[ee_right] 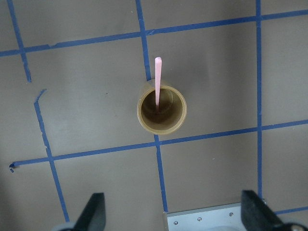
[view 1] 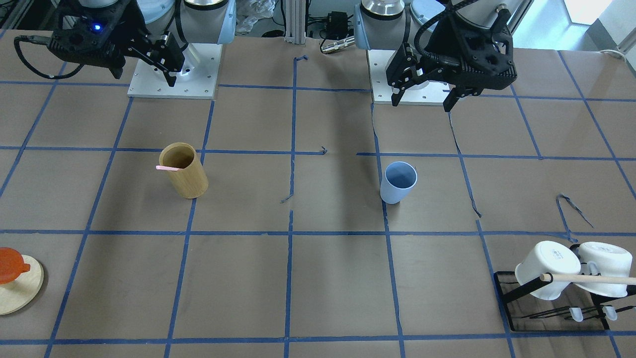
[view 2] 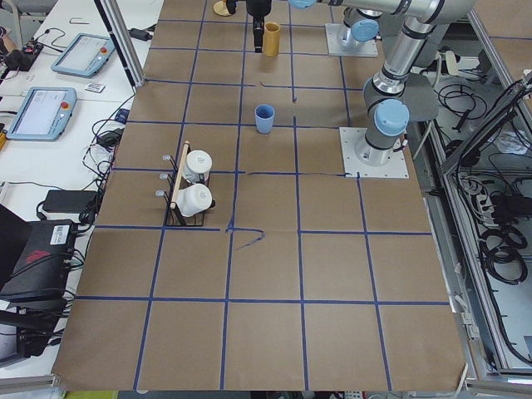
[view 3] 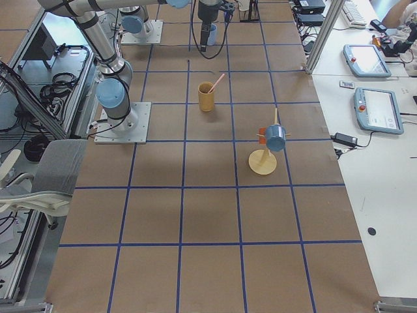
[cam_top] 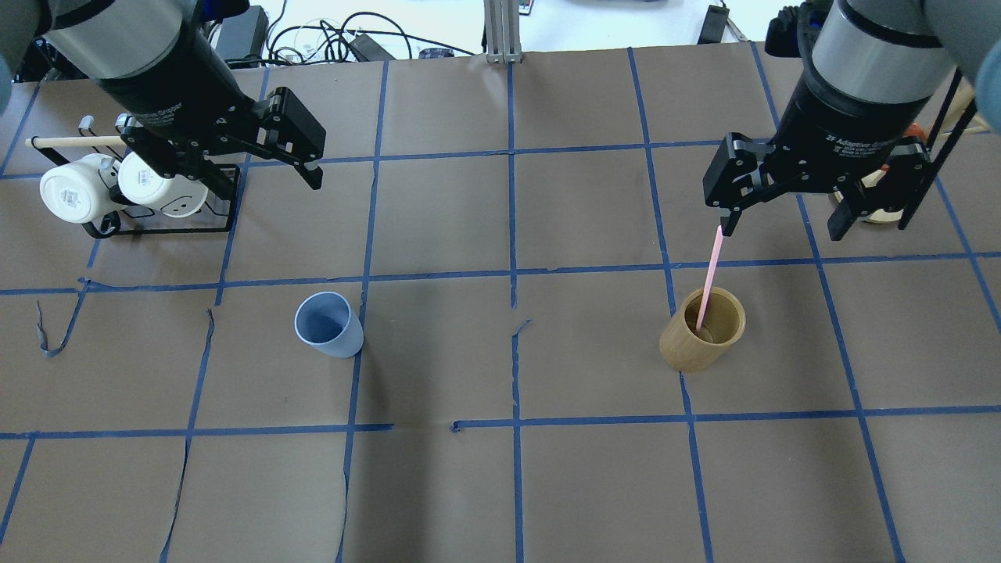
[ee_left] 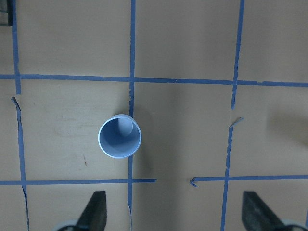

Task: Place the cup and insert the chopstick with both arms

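Note:
The light blue cup stands upright on the table left of centre; it also shows in the front view and the left wrist view. One pale pink chopstick leans inside the tan wooden cylinder, its top sticking out; the right wrist view shows the chopstick in the cylinder. My left gripper is open and empty, high above and behind the cup. My right gripper is open and empty, above and behind the cylinder. Both are apart from these things.
A black rack with two white mugs and a beige rod stands at the far left. A round wooden stand with an orange piece is at the far right of the table.

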Available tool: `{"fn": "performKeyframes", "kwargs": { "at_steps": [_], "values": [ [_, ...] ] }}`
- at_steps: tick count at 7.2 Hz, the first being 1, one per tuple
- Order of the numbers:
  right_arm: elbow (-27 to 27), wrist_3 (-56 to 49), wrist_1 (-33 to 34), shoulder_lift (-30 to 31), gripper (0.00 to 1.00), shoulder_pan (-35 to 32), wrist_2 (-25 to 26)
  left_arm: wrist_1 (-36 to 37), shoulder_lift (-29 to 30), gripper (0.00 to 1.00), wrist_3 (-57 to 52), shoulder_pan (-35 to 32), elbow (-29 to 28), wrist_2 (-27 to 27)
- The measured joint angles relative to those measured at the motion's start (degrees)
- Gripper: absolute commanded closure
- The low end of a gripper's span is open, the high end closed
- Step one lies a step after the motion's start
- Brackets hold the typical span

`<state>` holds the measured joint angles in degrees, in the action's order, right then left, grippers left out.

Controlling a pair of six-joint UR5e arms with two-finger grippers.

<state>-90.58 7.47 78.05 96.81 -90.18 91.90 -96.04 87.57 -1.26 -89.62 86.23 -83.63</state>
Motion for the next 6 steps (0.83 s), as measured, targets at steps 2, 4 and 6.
{"fn": "performKeyframes", "kwargs": {
  "at_steps": [2,4,6],
  "values": [
    [0.0,0.1,0.3,0.0,0.0,0.1,-0.4,0.3,0.1,0.0,-2.0,0.2,0.1,-0.1],
    [-0.1,0.1,3.7,-0.5,0.0,0.1,-0.5,0.3,-0.1,0.0,-2.5,0.1,0.3,-0.1],
    [-0.2,0.2,5.6,-0.6,0.0,0.1,-0.3,0.4,-0.3,0.0,-2.7,0.1,0.7,-0.1]
  ]
}}
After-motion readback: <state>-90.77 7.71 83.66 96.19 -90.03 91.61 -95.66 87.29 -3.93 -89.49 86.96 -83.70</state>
